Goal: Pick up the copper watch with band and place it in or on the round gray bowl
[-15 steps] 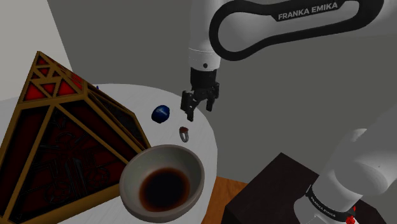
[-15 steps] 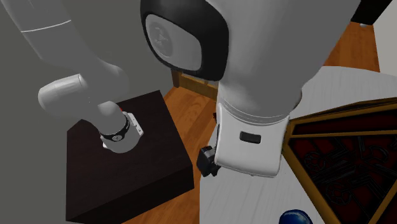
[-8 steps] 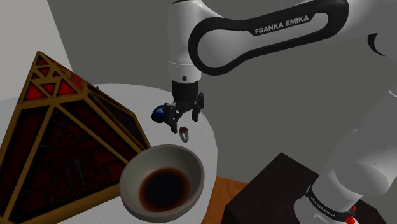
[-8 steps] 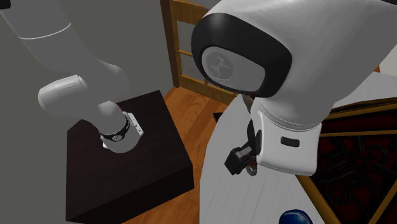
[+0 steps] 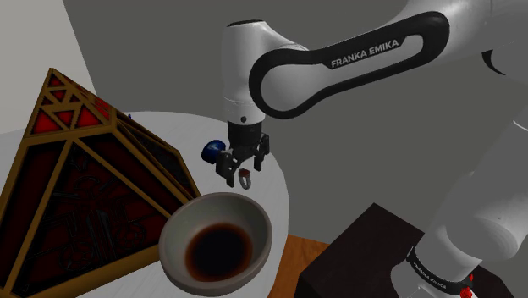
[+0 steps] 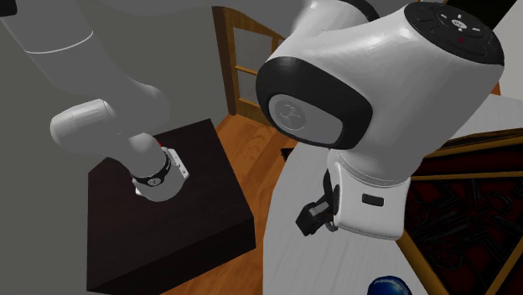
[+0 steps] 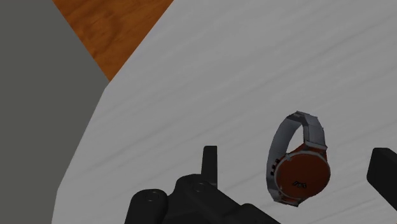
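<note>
Blue object (image 5: 209,150) partly hidden behind gripper (image 5: 242,169); in second exterior view, cut off by bottom edge.

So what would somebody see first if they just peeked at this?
Probably the huge white robot arm arching over the round white table, and the big red-and-gold pyramid on the shoulder view's left. Next comes the black hand, open over a little copper-faced watch. A pale bowl with a dark middle sits nearer the camera.
</note>
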Controlling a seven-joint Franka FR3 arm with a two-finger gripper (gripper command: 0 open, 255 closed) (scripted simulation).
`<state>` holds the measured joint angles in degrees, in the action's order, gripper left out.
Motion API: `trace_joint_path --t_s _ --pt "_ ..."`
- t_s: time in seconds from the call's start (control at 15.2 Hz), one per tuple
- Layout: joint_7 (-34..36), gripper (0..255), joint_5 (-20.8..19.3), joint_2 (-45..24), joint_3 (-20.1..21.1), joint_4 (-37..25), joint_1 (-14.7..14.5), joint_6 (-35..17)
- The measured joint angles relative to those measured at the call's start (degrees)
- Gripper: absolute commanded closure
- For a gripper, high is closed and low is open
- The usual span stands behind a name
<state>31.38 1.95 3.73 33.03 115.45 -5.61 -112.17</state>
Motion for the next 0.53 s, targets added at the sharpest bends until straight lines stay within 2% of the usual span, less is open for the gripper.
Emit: trace_joint_path --t_s 0.2,0.26,0.53 --pt "0.0 0 -0.1 -0.1 0.0 0.0 0.0 -0.1" --pt "0.0 255 -0.1 -0.1 0.0 0.0 0.0 -0.1" --pt "0.0 255 -0.1 -0.1 0.0 0.0 0.0 -0.1"
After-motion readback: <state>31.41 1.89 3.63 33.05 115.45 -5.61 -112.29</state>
